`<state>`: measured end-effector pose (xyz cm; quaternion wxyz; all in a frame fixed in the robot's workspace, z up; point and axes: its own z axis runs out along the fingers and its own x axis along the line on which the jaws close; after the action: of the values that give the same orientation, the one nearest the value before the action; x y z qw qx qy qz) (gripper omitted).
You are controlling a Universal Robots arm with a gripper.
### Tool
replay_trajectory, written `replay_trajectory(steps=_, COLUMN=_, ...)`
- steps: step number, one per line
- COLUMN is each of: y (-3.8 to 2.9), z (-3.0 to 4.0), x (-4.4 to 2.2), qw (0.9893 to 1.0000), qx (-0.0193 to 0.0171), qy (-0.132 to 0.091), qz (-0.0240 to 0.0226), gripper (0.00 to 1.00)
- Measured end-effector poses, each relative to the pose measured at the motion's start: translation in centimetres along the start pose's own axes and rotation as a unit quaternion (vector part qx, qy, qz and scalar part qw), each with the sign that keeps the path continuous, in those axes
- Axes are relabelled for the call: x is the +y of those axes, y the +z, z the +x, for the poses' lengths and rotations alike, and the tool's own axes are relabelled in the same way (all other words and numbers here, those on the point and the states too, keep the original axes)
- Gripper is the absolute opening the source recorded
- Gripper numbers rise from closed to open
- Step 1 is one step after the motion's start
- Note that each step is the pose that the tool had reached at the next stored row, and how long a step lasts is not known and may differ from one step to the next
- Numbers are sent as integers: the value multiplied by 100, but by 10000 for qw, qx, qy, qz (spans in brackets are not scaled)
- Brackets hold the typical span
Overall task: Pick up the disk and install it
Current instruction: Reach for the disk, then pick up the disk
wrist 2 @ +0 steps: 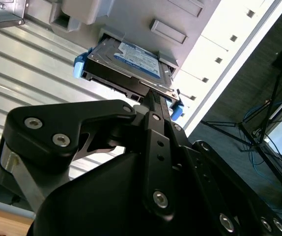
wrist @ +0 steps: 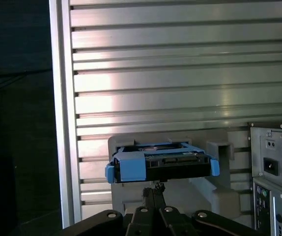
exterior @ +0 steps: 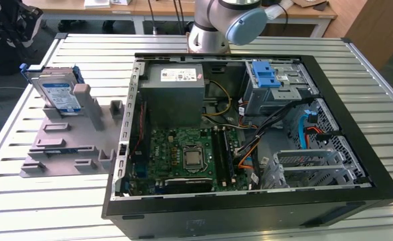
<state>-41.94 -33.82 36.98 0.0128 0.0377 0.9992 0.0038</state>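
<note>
Silver disk [exterior: 57, 95], just one, stands in one grey fixture [exterior: 62, 146], gripper [wrist: 154, 189] nearby.

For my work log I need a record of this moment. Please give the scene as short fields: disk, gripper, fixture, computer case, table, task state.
disk: hard drive with blue side rails, standing on edge in the fixture plate
gripper: close to the disk's edge in both wrist views; contact cannot be told
fixture plate: grey, slotted, at the exterior view's left of the computer case
computer case: open, lying on its side; motherboard and power supply inside
table: slatted metal
task state: disk not yet installed
</note>
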Motion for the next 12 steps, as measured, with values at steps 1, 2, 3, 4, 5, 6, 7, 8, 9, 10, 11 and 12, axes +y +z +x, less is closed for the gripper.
replay_trajectory(steps=1, y=0, z=0, x=0, qw=10000, qx=0, qy=0, qz=0, gripper=11)
replay_trajectory(steps=2, y=0, z=0, x=0, qw=10000, qx=0, qy=-1, qz=0, gripper=11)
replay_trajectory(steps=3, y=0, z=0, x=0, qw=10000, qx=0, qy=-1, qz=0, gripper=11)
replay_trajectory(steps=4, y=0, z=1, x=0, qw=10000, qx=0, qy=0, qz=0, gripper=11)
replay_trajectory(steps=5, y=0, z=1, x=0, qw=10000, qx=0, qy=0, qz=0, gripper=11)
replay_trajectory(steps=6, y=0, z=1, x=0, qw=10000, qx=0, qy=0, qz=0, gripper=11)
replay_trajectory(steps=7, y=0, z=2, x=0, qw=10000, qx=0, qy=0, qz=0, gripper=11)
replay_trajectory(steps=8, y=0, z=2, x=0, qw=10000, qx=0, qy=0, qz=0, gripper=11)
replay_trajectory(steps=9, y=0, z=2, x=0, qw=10000, qx=0, qy=0, qz=0, gripper=11)
replay_trajectory(steps=10, y=0, z=2, x=0, qw=10000, qx=0, qy=0, qz=0, gripper=11)
replay_trajectory(steps=11, y=0, z=2, x=0, qw=10000, qx=0, qy=0, qz=0, gripper=11)
replay_trajectory(steps=12, y=0, z=3, x=0, qw=10000, qx=0, qy=0, qz=0, gripper=11)
